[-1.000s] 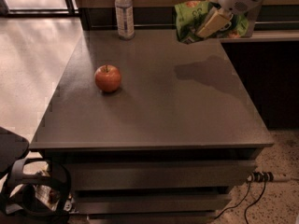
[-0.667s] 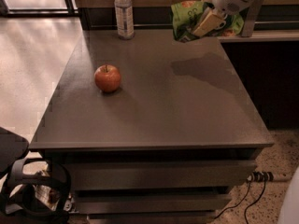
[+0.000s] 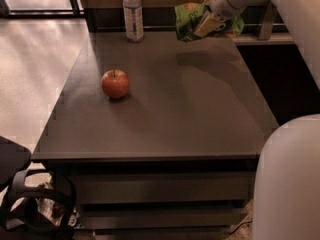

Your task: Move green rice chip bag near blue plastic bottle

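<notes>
The gripper is clamping its fingers on the bag and holding it in the air over the table's far edge, right of centre, so carrying it left to the bottle near the far-left corner and setting it down are, I judge, not yet done.

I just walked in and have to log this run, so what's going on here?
The robot's gripper is shut on a green chip bag and holds it in the air over the far right part of the table. The bag casts a shadow on the tabletop below it. A plastic bottle stands upright at the far edge, to the left of the bag and apart from it. A red apple sits alone nearer the left side. The bag is not yet set down.
</notes>
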Robot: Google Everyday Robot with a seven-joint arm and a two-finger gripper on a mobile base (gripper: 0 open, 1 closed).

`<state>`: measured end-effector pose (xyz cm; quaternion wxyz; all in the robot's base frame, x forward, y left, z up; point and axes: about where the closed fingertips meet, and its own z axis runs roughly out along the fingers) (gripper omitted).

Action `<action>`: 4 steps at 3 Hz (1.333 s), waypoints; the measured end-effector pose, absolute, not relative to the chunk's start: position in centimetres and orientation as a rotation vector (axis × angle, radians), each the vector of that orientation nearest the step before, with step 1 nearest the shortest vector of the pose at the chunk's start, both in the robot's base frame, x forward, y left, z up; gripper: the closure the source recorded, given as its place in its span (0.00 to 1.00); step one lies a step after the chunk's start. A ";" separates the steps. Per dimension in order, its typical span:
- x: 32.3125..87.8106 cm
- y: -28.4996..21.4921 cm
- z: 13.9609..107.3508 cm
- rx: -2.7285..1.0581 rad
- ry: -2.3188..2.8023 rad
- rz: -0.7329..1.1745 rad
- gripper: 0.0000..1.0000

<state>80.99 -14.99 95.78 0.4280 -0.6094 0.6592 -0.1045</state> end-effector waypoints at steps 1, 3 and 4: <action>84.0 -14.6 94.0 -1.482 1.650 -0.259 1.00; 88.2 -10.5 91.6 -1.509 1.545 -0.164 1.00; 88.5 -9.1 91.4 -1.524 1.505 -0.122 0.98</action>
